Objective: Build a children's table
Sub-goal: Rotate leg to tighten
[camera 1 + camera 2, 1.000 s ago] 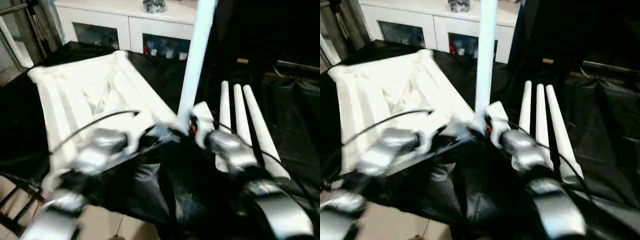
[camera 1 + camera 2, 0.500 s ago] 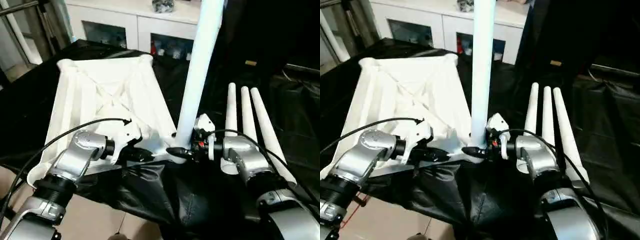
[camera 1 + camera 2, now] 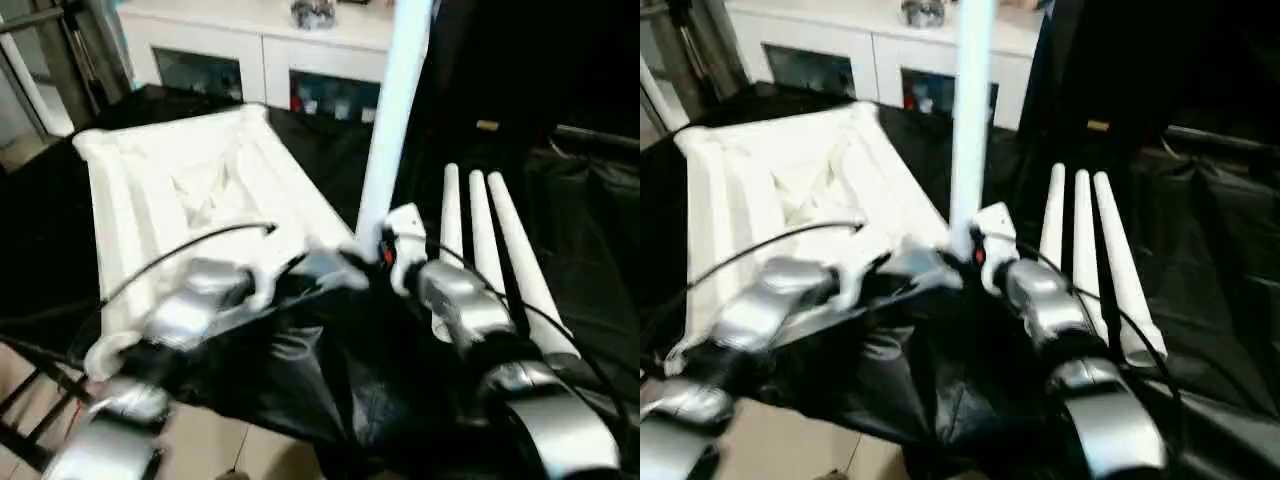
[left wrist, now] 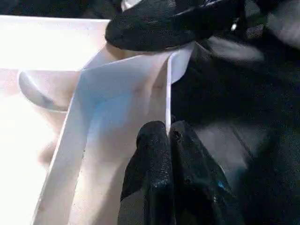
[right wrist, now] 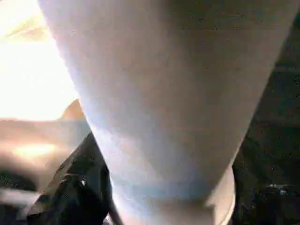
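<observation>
The white tabletop (image 3: 190, 190) lies underside up on black cloth. One white leg (image 3: 390, 120) stands upright in its near right corner socket. My left gripper (image 3: 325, 268) is at that corner, shut on the tabletop's thin rim wall (image 4: 167, 93), seen pinched between the fingers (image 4: 152, 154) in the left wrist view. My right gripper (image 3: 378, 252) is at the leg's base from the right. In the right wrist view its fingers (image 5: 75, 187) sit either side of the leg (image 5: 159, 93), closed against it. Three more legs (image 3: 490, 250) lie side by side to the right.
The black cloth (image 3: 380, 370) drapes over the near table edge, with floor tiles below. A white glass-door cabinet (image 3: 250, 50) stands behind the table. A dark metal frame (image 3: 30, 400) shows at the lower left.
The whole picture has swung as the head camera moves. Both grippers stay at the tabletop's near right corner and the leg stays upright there.
</observation>
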